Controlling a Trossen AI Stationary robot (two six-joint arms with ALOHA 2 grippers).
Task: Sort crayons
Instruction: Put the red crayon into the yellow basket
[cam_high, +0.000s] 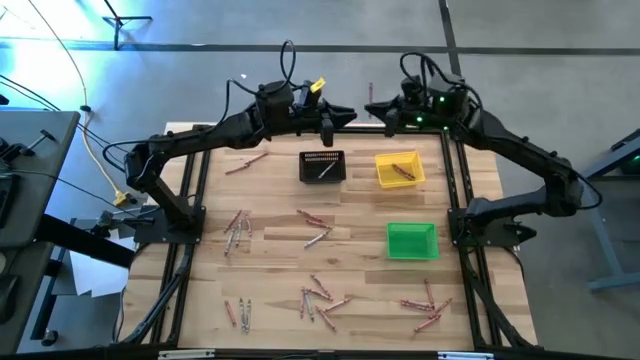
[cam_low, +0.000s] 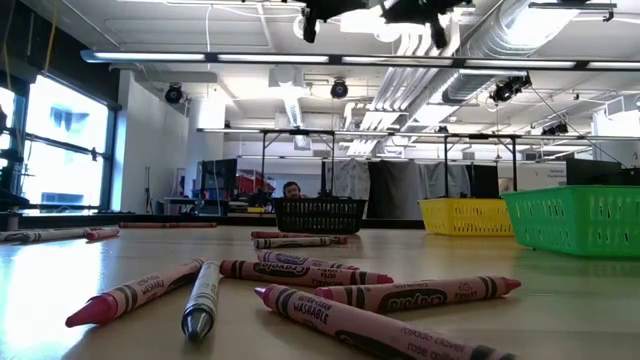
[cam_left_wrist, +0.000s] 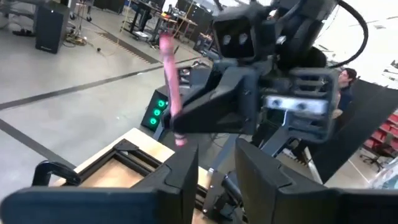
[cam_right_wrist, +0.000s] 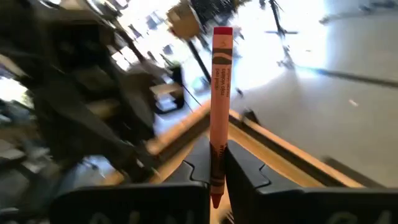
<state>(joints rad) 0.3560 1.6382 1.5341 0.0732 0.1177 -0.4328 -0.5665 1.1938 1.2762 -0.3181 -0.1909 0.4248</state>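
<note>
Both dark arms are raised over the far edge of the pale wooden plank table (cam_high: 350, 240), wrists turned toward each other, grippers nearly meeting above the rear rail. Right gripper (cam_right_wrist: 217, 171): fingers pinched tight on a reddish-orange wax crayon with a paper wrapper (cam_right_wrist: 220, 106), which stands upright between them, flat end up, pointed tip poking out below the pads. The left wrist view shows the same crayon (cam_left_wrist: 171, 87) as a pinkish stick clamped in the right gripper's jaws. Left gripper (cam_high: 345, 115): fingers (cam_left_wrist: 186, 174) parted with a clear gap, nothing between them, held just short of the right gripper (cam_high: 368, 112). On the table, toward the far side, sit a small black mesh bin (cam_high: 322, 166) with a pale stick lying in it, a small yellow mesh bin (cam_high: 399, 168) holding a reddish crayon, and nearer the front right a small green mesh bin (cam_high: 411, 241). Loose crayons (cam_high: 320, 298), reddish-pink with a few grey ones, lie in scattered clusters at the front centre; more sit at the left middle, centre, front left and front right, with two near the far left corner. From table height, several pink crayons (cam_low: 300, 270) and a grey one lie close in the foreground. A person's head shows behind the black bin in the room beyond.
</note>
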